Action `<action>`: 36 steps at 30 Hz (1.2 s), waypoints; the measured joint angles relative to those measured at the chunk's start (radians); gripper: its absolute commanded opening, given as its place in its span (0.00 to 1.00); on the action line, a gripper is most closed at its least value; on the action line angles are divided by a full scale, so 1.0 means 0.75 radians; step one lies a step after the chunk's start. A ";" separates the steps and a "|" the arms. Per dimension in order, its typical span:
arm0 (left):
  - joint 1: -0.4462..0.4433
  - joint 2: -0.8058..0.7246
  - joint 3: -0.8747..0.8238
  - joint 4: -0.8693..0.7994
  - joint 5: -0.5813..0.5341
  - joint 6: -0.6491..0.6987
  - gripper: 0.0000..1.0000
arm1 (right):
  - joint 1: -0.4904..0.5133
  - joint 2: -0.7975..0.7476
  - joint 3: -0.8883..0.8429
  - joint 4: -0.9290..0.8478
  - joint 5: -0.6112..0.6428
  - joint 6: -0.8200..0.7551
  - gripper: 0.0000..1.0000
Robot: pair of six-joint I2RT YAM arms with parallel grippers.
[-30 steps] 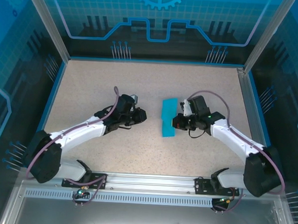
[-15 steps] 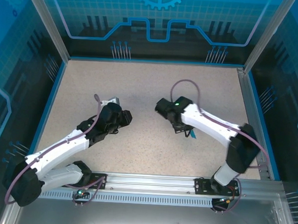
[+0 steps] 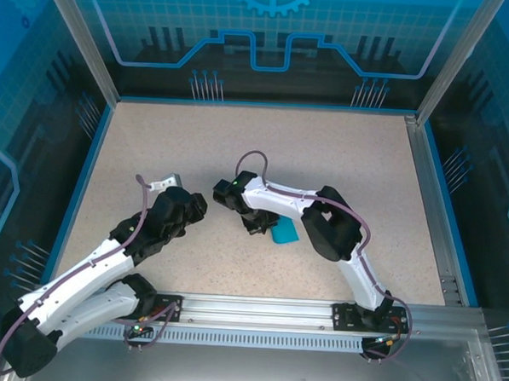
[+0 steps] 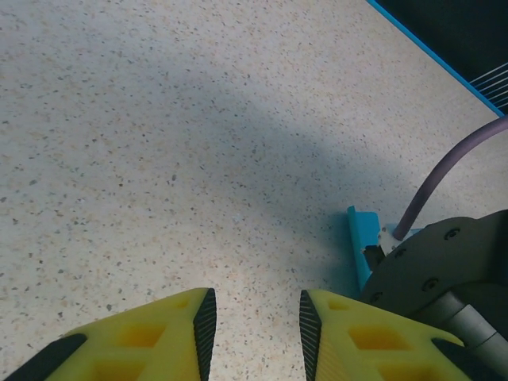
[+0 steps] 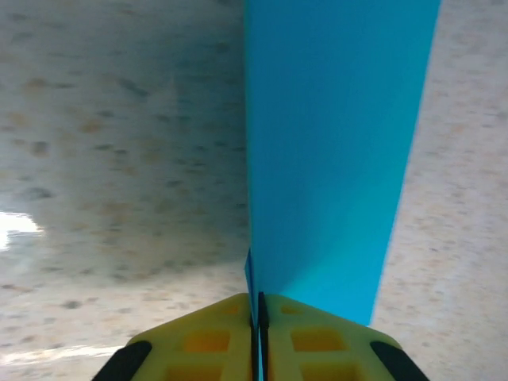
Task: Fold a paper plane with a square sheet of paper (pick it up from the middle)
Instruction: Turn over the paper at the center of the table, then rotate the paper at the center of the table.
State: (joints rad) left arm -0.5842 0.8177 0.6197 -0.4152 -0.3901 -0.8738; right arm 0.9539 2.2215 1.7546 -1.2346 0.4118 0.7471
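Note:
The cyan-blue sheet of paper (image 3: 285, 233) is folded into a narrow strip and lies low over the table's middle, partly under my right arm. In the right wrist view the paper (image 5: 333, 143) runs up from my right gripper (image 5: 259, 305), whose yellow jaws are shut on its lower edge. From above, that right gripper (image 3: 257, 224) points down at the paper's left end. My left gripper (image 3: 166, 184) hovers to the left, apart from the paper. Its jaws (image 4: 258, 333) are open over bare table, and a corner of the paper (image 4: 359, 238) shows beside the right wrist.
The speckled beige table (image 3: 265, 148) is fenced by a blue rim and metal posts. My right arm (image 3: 321, 220) is bent across the middle, and its purple cable (image 4: 444, 171) arcs near the left gripper. Open room lies at the back.
My right arm has swung left across the table, carrying the paper leftward and nearer. The left arm has drawn back to the left and its jaws have opened wider.

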 measured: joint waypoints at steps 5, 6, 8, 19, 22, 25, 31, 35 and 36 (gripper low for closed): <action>0.001 -0.002 0.000 -0.032 0.001 -0.001 0.38 | -0.028 -0.025 -0.027 0.165 -0.213 -0.049 0.33; 0.001 -0.002 0.000 -0.034 0.001 -0.001 0.39 | -0.043 -0.052 -0.062 0.220 -0.268 -0.062 0.37; 0.001 0.001 0.000 -0.033 0.003 0.000 0.40 | -0.074 -0.134 -0.158 0.326 -0.356 -0.072 0.39; 0.007 0.485 0.129 0.144 0.341 0.048 0.34 | -0.503 -0.703 -0.797 0.941 -0.840 -0.110 0.21; 0.007 0.699 0.237 0.212 0.467 0.054 0.34 | -0.590 -0.662 -0.880 1.067 -0.960 -0.110 0.16; 0.010 0.860 0.319 0.261 0.566 0.049 0.36 | -0.607 -0.573 -0.887 1.146 -1.042 -0.116 0.14; 0.031 1.052 0.410 0.319 0.715 0.024 0.36 | -0.606 -0.492 -0.937 1.245 -1.080 -0.113 0.14; 0.035 1.131 0.454 0.333 0.767 0.011 0.36 | -0.607 -0.488 -1.021 1.314 -1.085 -0.076 0.14; 0.035 1.152 0.465 0.339 0.780 0.010 0.36 | -0.607 -0.496 -1.037 1.340 -1.087 -0.060 0.14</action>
State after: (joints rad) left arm -0.5583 1.6817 0.9684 -0.1612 0.1951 -0.8661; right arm 0.4984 1.8492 0.9768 -0.2295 -0.4034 0.7025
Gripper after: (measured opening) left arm 0.357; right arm 0.138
